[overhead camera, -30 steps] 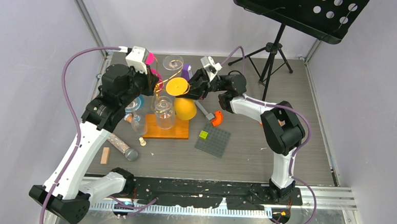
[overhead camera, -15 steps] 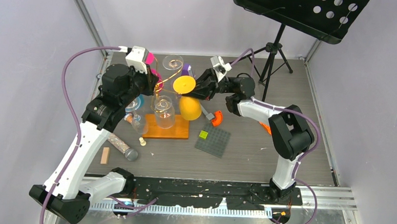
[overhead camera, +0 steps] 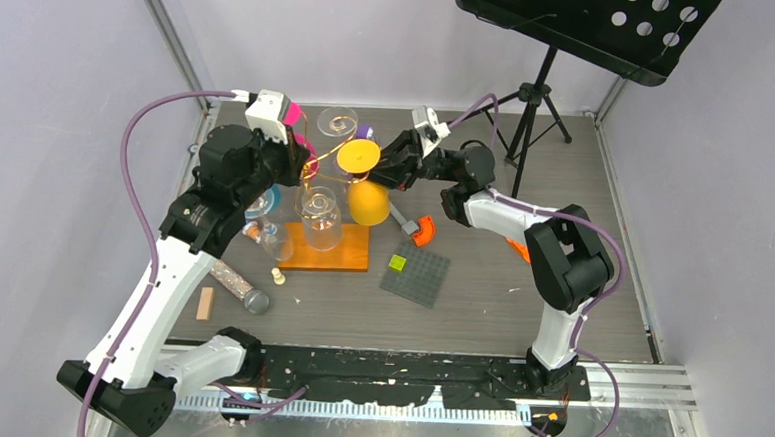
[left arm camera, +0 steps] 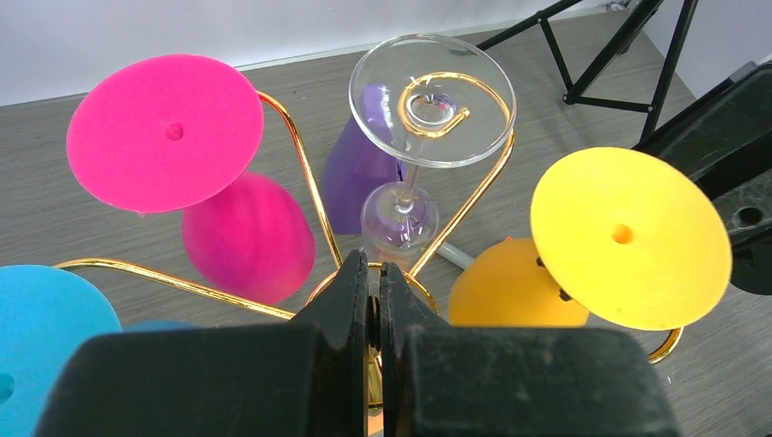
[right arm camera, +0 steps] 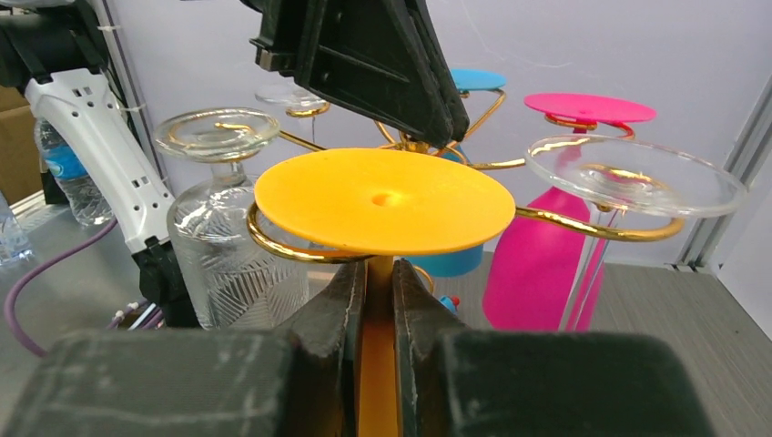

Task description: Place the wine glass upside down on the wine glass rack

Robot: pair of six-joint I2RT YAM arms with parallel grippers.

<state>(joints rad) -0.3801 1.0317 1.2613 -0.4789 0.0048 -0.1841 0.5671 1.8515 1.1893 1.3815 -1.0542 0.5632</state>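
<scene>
The wine glass is yellow-orange and hangs upside down, its flat foot (overhead camera: 359,156) up and its bowl (overhead camera: 368,204) below. My right gripper (right arm camera: 380,273) is shut on its stem (right arm camera: 378,364) just under the foot (right arm camera: 382,200). The foot lies over a gold scroll arm (right arm camera: 273,244) of the wine glass rack (overhead camera: 351,257), with the stem inside the curl. My left gripper (left arm camera: 373,273) is shut on the top of the rack's gold central stem. In the left wrist view the yellow foot (left arm camera: 630,238) is at the right.
The rack's other arms hold upside-down glasses: pink (left arm camera: 164,132), clear (left arm camera: 432,100), blue (left arm camera: 45,328) and a patterned clear one (right arm camera: 237,255). A purple glass (left arm camera: 355,173) stands behind. A black music stand (overhead camera: 594,24) is at the back right. A grey baseplate (overhead camera: 416,275) and a bottle (overhead camera: 240,283) lie on the table.
My right gripper has carried the yellow glass slightly right and then back towards the rack. Its foot now lies over the gold curl. The left arm has not moved.
</scene>
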